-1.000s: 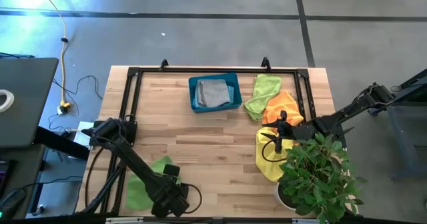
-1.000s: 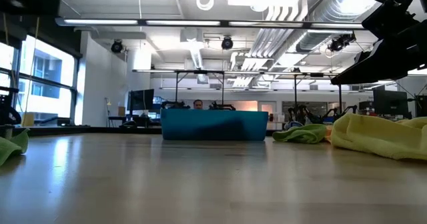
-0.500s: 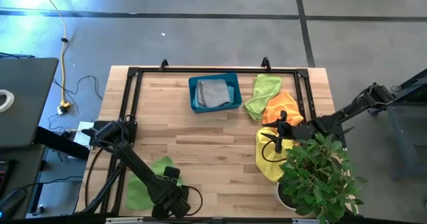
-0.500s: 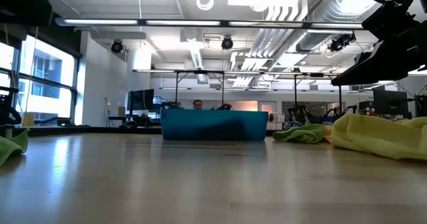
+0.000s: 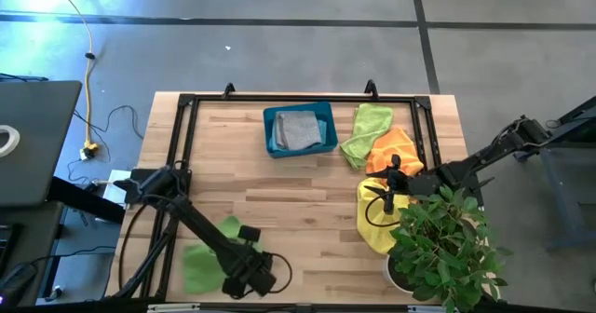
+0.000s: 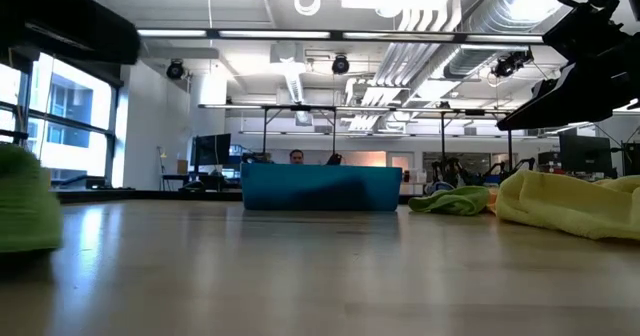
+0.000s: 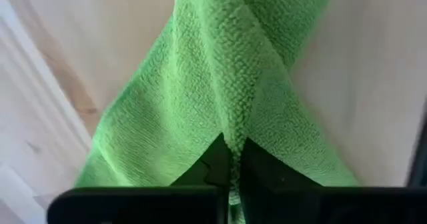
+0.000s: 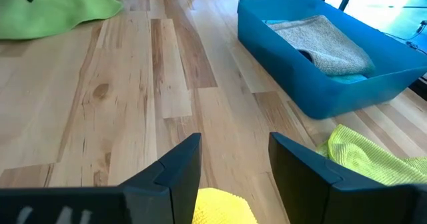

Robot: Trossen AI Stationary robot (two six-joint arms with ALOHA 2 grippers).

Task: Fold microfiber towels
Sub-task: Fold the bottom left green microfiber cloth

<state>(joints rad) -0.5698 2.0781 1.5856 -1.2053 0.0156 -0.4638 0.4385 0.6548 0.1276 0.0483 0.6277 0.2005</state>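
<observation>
Fingers of the left gripper (image 7: 233, 174) are pinched together on a fold of the green towel (image 7: 220, 91), which hangs from them over the wooden table (image 7: 360, 71). From above, that gripper (image 5: 250, 233) sits near the table's front edge, well apart from the bin (image 5: 300, 129), with the green towel (image 5: 207, 257) trailing from it toward the table's left front corner; part of the cloth seems lifted, though the arm hides how much. In the low view the towel (image 6: 25, 211) bulks large at the left edge.

Inside the teal bin, a grey towel (image 5: 296, 128) lies folded. Just to the right of the bin lie a second, lighter green towel (image 5: 367, 127) and an orange towel (image 5: 391, 148), touching each other. Nearer the front from those, the right gripper (image 5: 384, 193) hovers with its fingers apart over a yellow towel (image 5: 372, 222), holding nothing. The plant (image 5: 442, 243) overlaps the yellow towel's right side.
</observation>
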